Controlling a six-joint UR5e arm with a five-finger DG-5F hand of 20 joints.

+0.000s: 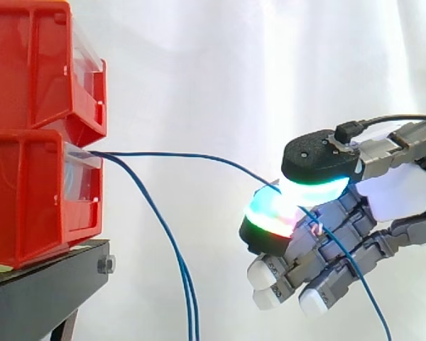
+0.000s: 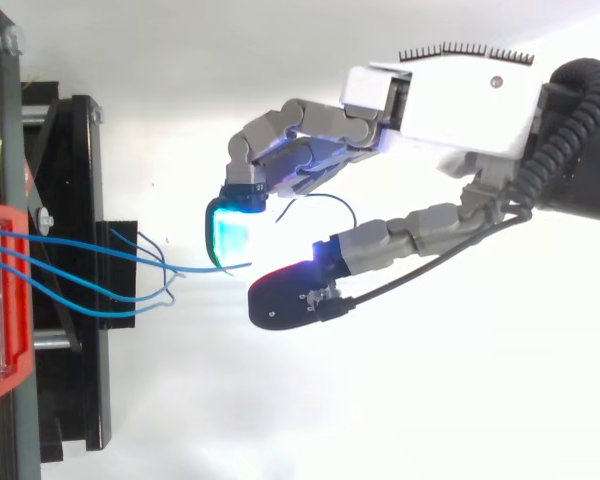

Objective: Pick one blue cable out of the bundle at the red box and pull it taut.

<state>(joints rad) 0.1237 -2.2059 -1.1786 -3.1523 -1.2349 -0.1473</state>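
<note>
The hand (image 2: 440,95) hangs out in open air, well apart from the red box (image 1: 28,199). One blue cable (image 1: 184,155) runs from the front of the lower box straight across to it. The fingers (image 1: 270,217) are closed narrow: a glowing pad below and the thumb (image 1: 316,160) above, with the strand caught between them. That looks like a pinch on the cable, with the other fingers curled loosely underneath and holding nothing. The line has a gentle arc in it, so I judge it close to taut but not fully.

The rest of the bundle (image 1: 170,241) droops from the box and hangs down past the black stand (image 1: 50,273). From above, several loose ends (image 2: 165,285) curl just beside the held strand.

The risks: the strand is thin and the pads are rounded, so a sharp tug could slide it right out of the pinch. Too much pull could drag the box forward on the stand. The tail trailing below the hand could also snag the lower fingers.
</note>
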